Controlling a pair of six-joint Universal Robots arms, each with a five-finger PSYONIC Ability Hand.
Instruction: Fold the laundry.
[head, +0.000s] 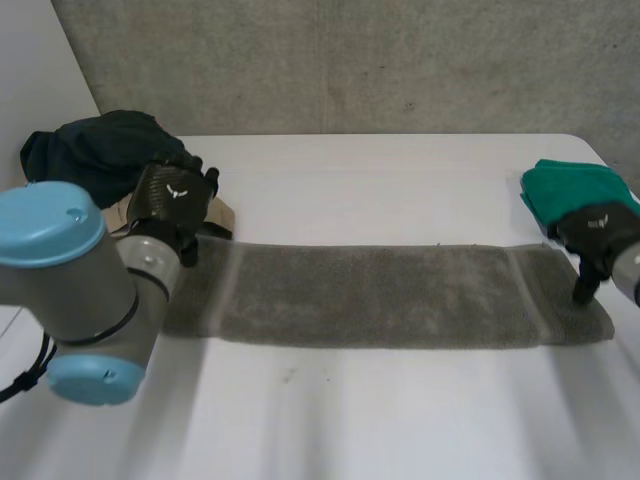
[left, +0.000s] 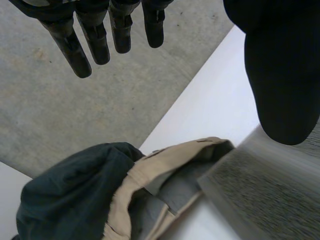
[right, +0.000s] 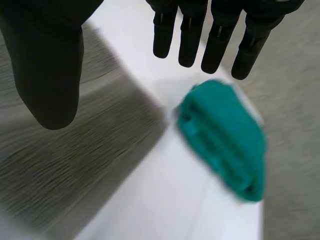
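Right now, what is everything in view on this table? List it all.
towel: 1, grey, spread in a long strip across the table's middle
folded cloth: 1, green, far right, beside the towel's right end
dark garment: 1, dark green, heaped at the far left
beige garment: 1, tan, against the dark garment
table: 1, white
left hand: 1, black, open, at the towel's left end
right hand: 1, black, open, at the towel's right end

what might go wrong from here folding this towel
The beige garment lies beside the end of the grey towel by the left hand; a grasp there may snag it too. The folded green cloth sits near the table edge beside the right hand; a sweep could knock it off. Both hands are open, so the towel is not held yet.
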